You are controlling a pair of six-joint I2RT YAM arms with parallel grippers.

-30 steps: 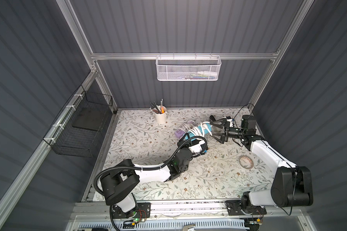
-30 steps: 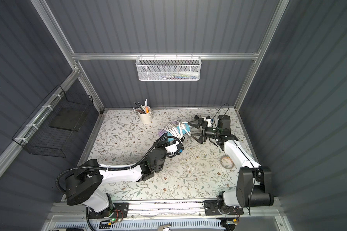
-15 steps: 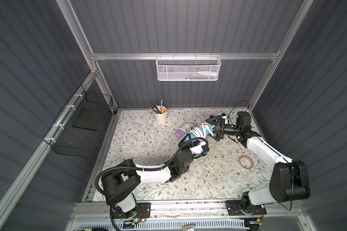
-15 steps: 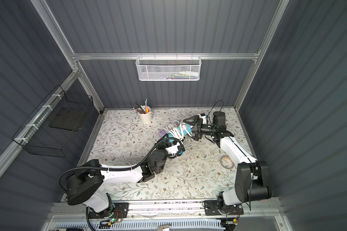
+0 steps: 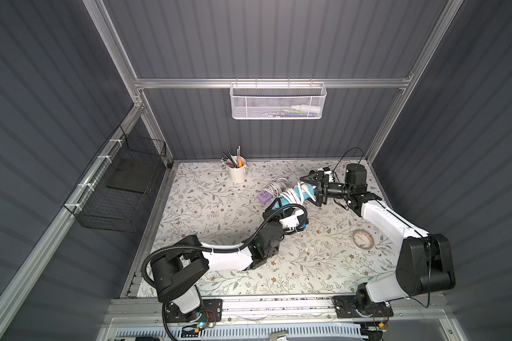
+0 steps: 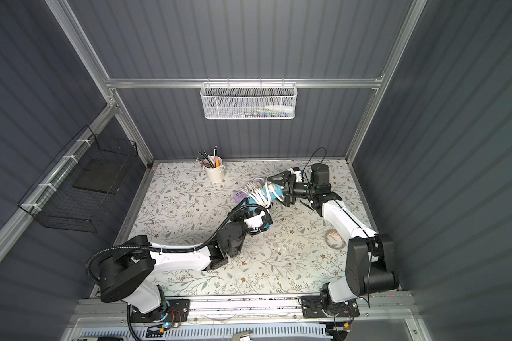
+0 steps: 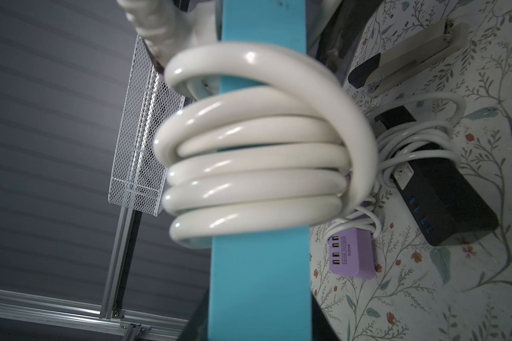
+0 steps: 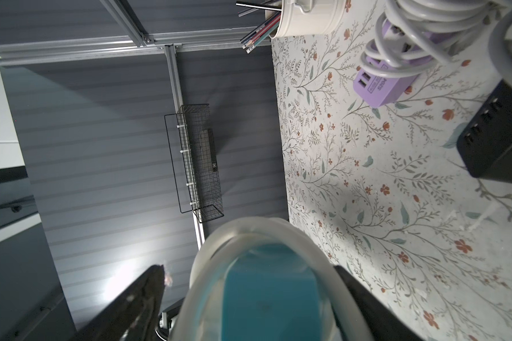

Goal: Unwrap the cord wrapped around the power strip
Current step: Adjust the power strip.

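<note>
A blue power strip (image 5: 287, 200) hangs tilted above the table, with several turns of thick white cord (image 5: 293, 193) round its middle. My left gripper (image 5: 278, 205) is shut on its nearer end; in the left wrist view the strip (image 7: 260, 280) runs straight out of the gripper (image 7: 259, 324) and the cord (image 7: 249, 165) coils round it. My right gripper (image 5: 311, 190) is open, its fingers on either side of the strip's far end. In the right wrist view a cord loop (image 8: 266, 233) and the strip's end (image 8: 266, 295) sit between the fingers (image 8: 142, 295).
A purple power strip (image 5: 265, 196) wrapped in thin white cord lies on the table just behind. A black power strip (image 7: 444, 192) lies beside it. A cup of pens (image 5: 236, 172) stands at the back, a tape roll (image 5: 363, 238) at the right. A black wire basket (image 5: 121, 183) hangs on the left wall.
My right gripper has moved left and now straddles the far end of the blue strip. The left gripper has kept its hold and place.
</note>
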